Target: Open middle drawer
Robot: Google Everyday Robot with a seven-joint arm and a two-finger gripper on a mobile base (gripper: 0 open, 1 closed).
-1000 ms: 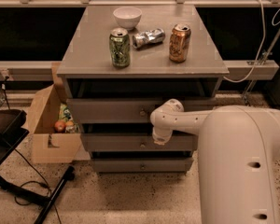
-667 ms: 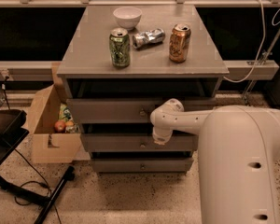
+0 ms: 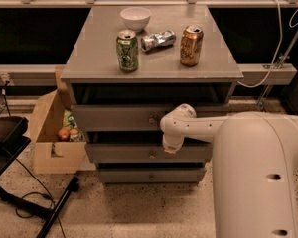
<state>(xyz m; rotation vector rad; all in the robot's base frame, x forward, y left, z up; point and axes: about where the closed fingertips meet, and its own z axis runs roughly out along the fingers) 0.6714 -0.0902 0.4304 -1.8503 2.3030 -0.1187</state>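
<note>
The middle drawer (image 3: 124,152) is the second of three grey fronts on the cabinet, with a small brass knob (image 3: 151,155) at its centre. It looks nearly flush with the other fronts. My white arm reaches in from the right and bends down in front of the cabinet. The gripper (image 3: 169,147) hangs at the top edge of the middle drawer, just right of and slightly above the knob. The arm covers part of the drawer's right half. The top drawer (image 3: 114,118) and the bottom drawer (image 3: 139,175) are shut.
On the cabinet top (image 3: 89,58) stand a green can (image 3: 127,50), a copper can (image 3: 190,45), a crushed silver can (image 3: 158,39) and a white bowl (image 3: 135,18). An open cardboard box (image 3: 47,133) sits on the floor at the left. A black stand (image 3: 10,148) and cables lie farther left.
</note>
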